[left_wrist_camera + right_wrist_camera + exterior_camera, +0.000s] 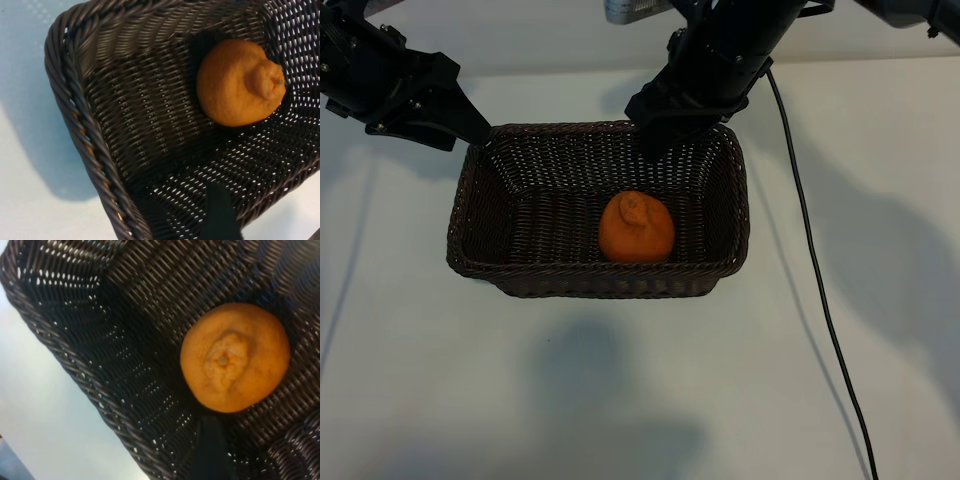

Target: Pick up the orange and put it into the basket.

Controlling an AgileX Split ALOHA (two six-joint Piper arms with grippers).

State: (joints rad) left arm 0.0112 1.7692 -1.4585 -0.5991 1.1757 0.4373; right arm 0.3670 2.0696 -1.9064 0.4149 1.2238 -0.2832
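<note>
The orange (636,228) lies on the floor of the dark woven basket (600,285), right of its middle, knobbly bump up, with nothing touching it. My right gripper (652,148) hangs open over the basket's far rim, just behind the orange. In the right wrist view the orange (235,357) sits inside the basket (75,365), with one dark finger (210,450) near it. My left gripper (475,132) stands open and empty at the basket's far left corner. The left wrist view shows the orange (240,82), the basket rim (75,100) and one finger (220,215).
A black cable (820,300) runs from the right arm down across the white table (620,400), right of the basket. Both arms reach in from the far side.
</note>
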